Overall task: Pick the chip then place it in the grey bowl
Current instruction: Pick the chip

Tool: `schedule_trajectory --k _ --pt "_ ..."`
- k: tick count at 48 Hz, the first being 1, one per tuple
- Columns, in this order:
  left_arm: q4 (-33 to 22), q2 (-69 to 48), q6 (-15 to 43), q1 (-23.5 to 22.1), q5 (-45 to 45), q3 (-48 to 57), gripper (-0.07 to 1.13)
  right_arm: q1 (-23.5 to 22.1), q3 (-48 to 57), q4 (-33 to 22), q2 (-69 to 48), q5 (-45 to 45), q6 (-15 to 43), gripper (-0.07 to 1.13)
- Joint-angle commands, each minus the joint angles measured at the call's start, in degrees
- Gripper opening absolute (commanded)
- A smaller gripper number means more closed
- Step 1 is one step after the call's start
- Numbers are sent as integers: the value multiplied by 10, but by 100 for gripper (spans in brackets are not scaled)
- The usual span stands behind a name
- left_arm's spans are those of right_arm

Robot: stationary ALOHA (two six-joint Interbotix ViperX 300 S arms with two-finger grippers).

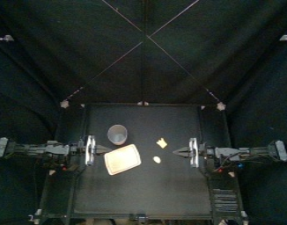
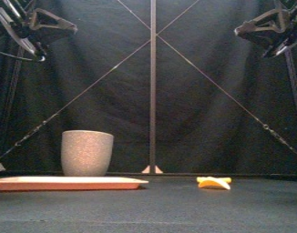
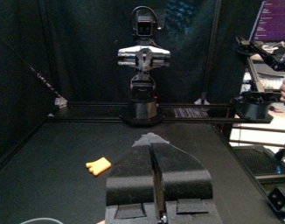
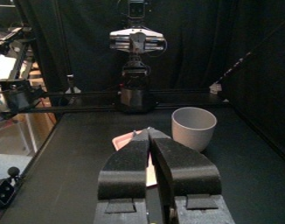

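Note:
The yellow chip [image 1: 163, 142] lies on the black table right of centre, also seen low in the front view as the chip [image 2: 213, 183] and in the left wrist view as the chip [image 3: 100, 165]. The tall grey speckled bowl [image 1: 118, 134] stands upright at the back left, empty as far as I can see; it shows as the bowl [image 2: 87, 152] and the bowl [image 4: 194, 128]. My left gripper [image 1: 91, 151] hovers at the table's left side, jaws shut on nothing [image 3: 156, 145]. My right gripper [image 1: 191, 151] hovers at the right, shut and empty [image 4: 151, 135], a short way from the chip.
A flat pink tray [image 1: 122, 159] lies in front of the bowl, seen edge-on as the tray [image 2: 68, 183]. A second small pale toy [image 1: 157, 160] lies just right of the tray. Both arms are held high above the table in the front view.

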Motion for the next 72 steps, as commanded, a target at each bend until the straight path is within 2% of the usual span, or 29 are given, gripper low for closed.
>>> schedule_trajectory --k 1,5,13,20,29,34,42,47,54,72 --pt "-4 4 0 -1 -2 -11 2 0 -4 10 27 -5 8 4" --pt "-4 4 1 1 -2 -7 2 -5 -7 33 64 -6 22 5" --pt "-4 4 1 3 -2 0 3 -27 -21 117 178 7 68 5" --pt "-4 4 1 4 -2 9 3 -37 -41 164 285 64 109 6" --pt "-4 4 0 6 -2 15 3 -46 -113 174 401 161 145 10" --pt "-4 4 -1 6 -1 15 3 -58 -149 178 446 199 161 22" --pt "-4 4 -2 6 -1 20 3 -78 -192 188 498 243 164 60" --pt "-4 4 -2 6 -3 30 3 -95 -207 200 521 272 164 74" --pt "-4 4 -1 8 -4 32 3 -111 -223 203 548 308 160 74" --pt "-4 4 -2 12 -4 35 3 -108 -246 207 578 331 160 73"
